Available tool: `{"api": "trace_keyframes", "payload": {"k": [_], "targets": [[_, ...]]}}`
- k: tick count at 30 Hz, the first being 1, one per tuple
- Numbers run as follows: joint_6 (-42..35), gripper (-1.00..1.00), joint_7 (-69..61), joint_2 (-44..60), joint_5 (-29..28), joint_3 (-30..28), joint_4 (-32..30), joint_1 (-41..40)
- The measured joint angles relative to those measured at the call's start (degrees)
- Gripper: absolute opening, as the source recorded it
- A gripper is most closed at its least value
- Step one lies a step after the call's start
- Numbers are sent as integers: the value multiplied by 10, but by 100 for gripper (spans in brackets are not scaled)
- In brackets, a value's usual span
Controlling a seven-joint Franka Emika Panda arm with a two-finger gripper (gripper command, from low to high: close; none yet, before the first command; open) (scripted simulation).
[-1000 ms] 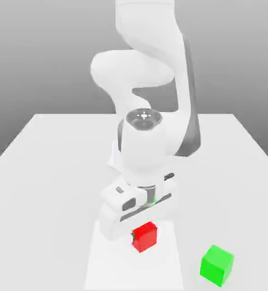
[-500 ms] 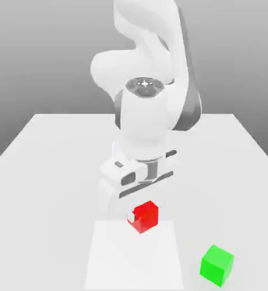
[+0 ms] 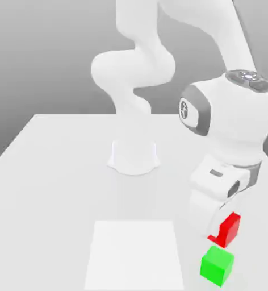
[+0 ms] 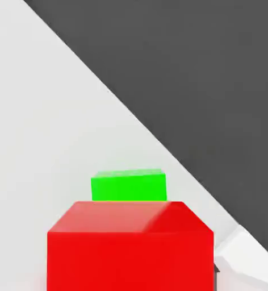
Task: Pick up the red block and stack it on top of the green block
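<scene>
Your gripper is over near the green block, and its fingers are pinching the red block. The red block is up in the air, just above the green block and a bit behind it, and you can see a gap between them. The green block sits on the table. The flat white square lies on the exterior view's left of the green block.

Glossy red block held aloft, green block on the table
</scene>
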Motion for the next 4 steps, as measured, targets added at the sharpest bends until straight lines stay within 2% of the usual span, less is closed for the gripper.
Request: {"api": "trace_keyframes", "payload": {"k": [1, 2, 4], "targets": [[19, -100, 3, 20, -4, -2, 1, 2], [28, 100, 4, 31, -5, -3, 2, 3], [28, 100, 4, 31, -5, -3, 2, 3]]}}
